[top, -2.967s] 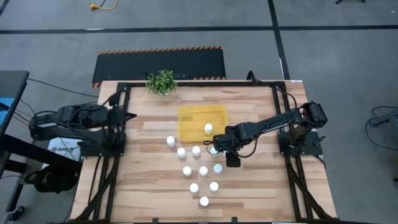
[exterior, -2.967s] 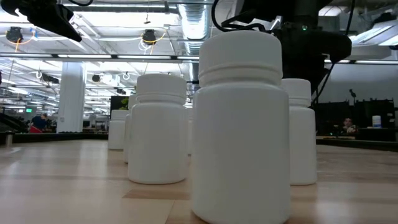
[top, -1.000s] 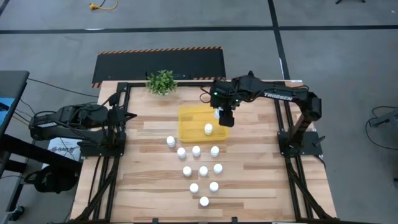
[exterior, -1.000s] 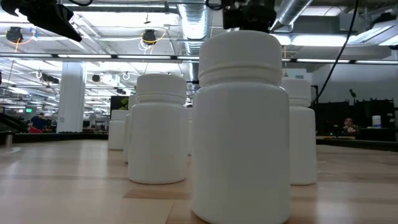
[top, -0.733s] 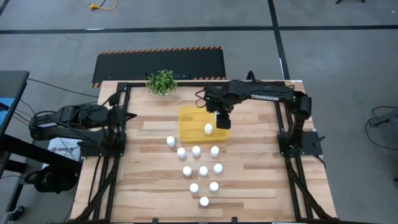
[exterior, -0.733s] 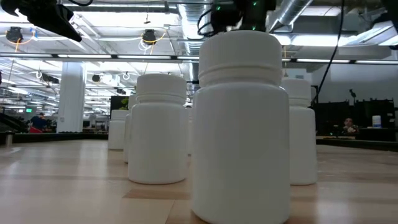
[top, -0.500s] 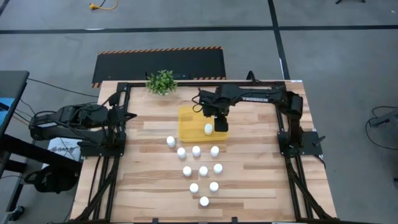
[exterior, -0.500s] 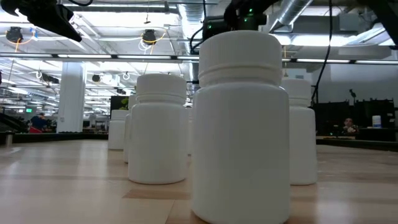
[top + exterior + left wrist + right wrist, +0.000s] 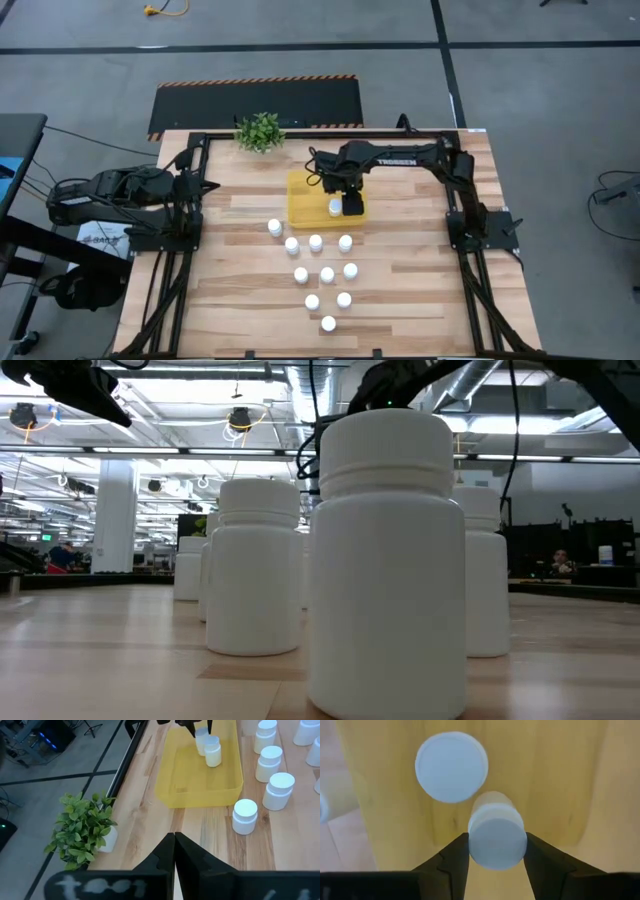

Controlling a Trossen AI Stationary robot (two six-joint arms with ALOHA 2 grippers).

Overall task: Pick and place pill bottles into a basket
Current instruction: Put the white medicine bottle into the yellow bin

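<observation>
The basket, a yellow tray (image 9: pixel 312 190), lies at the table's middle far part, with one white pill bottle (image 9: pixel 334 207) standing inside it. Right beside that bottle my right gripper (image 9: pixel 351 204) points down into the tray, shut on a second bottle (image 9: pixel 497 842). Several more pill bottles (image 9: pixel 316 242) stand upright on the wood nearer the front; the low view shows them close up (image 9: pixel 390 560). My left gripper (image 9: pixel 174 836) is shut on nothing and parked at the table's left side. My right gripper pinches the bottle's cap (image 9: pixel 496 851) between its two fingers (image 9: pixel 456 856), one on each side. The fingers come from above, pointing down. The bottle hangs cap up, slightly tilted, low over the tray floor (image 9: pixel 200 775); whether it touches the floor I cannot tell.
A small green plant (image 9: pixel 260 131) stands at the table's far left, next to the tray's far corner. A black frame (image 9: pixel 300 136) runs round the table. Bare wood lies left and right of the bottle cluster.
My right gripper has moved toward the table's far edge, carrying its bottle from near the tray's right front corner into the tray, beside the bottle that stands there. It has tipped to point more steeply down. The left arm has kept still.
</observation>
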